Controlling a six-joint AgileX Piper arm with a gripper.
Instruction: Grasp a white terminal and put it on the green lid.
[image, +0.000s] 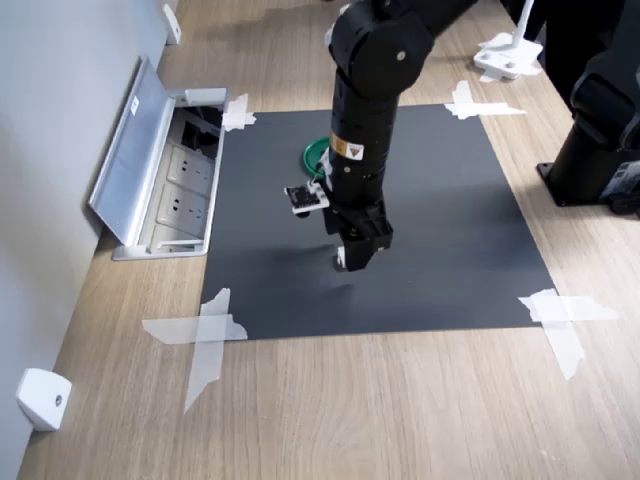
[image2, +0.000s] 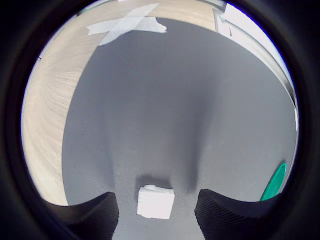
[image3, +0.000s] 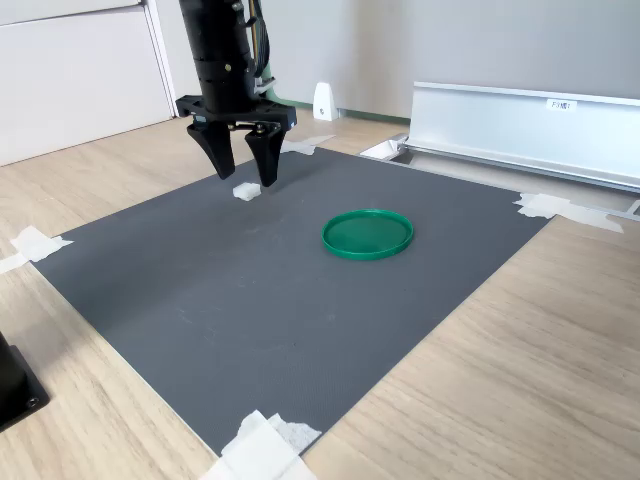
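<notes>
The white terminal (image3: 246, 191) is a tiny white block lying on the dark mat (image3: 250, 300). My gripper (image3: 245, 176) hangs open straight over it, one black finger on each side and neither touching it. In the wrist view the terminal (image2: 156, 201) sits between the two fingertips (image2: 97, 214) with gaps on both sides. The arm hides nearly all of the terminal in the first exterior view, where the gripper (image: 356, 256) points down at the mat. The green lid (image3: 367, 233) lies flat on the mat, apart from the terminal; only its edge (image: 314, 155) (image2: 274, 182) shows in the other two views.
An open floor socket box with a raised metal cover (image: 160, 170) borders the mat at the first exterior view's left. White tape strips (image: 205, 335) hold the mat corners. A white wedge piece (image: 44, 398) sits by the wall. A black stand base (image: 590, 160) is at the first exterior view's right.
</notes>
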